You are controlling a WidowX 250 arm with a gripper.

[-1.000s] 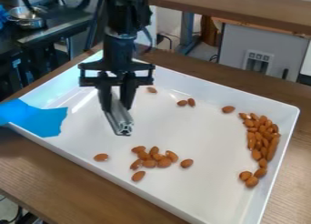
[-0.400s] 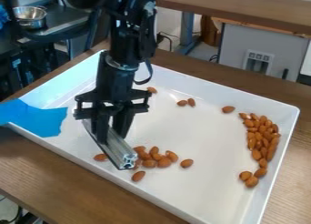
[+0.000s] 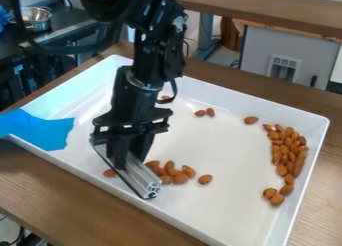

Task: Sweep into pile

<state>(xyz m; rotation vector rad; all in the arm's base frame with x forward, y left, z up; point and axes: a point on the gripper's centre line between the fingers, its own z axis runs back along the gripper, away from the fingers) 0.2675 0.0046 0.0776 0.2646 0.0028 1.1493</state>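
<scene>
Brown wooden table (image 3: 67,200) under white tray (image 3: 224,210). Near tray's front side, metal bar (image 3: 142,178) slanted, pinched between fingers of black gripper (image 3: 131,161). Single almond (image 3: 109,173) left of bar; almond cluster (image 3: 178,177) just right. Farther, long almond pile (image 3: 291,152) along right side. Loose almonds (image 3: 210,112) toward far side. Beyond, upper left, metal bowl (image 3: 35,20).

Lab, with robot arm (image 3: 143,80)
</scene>
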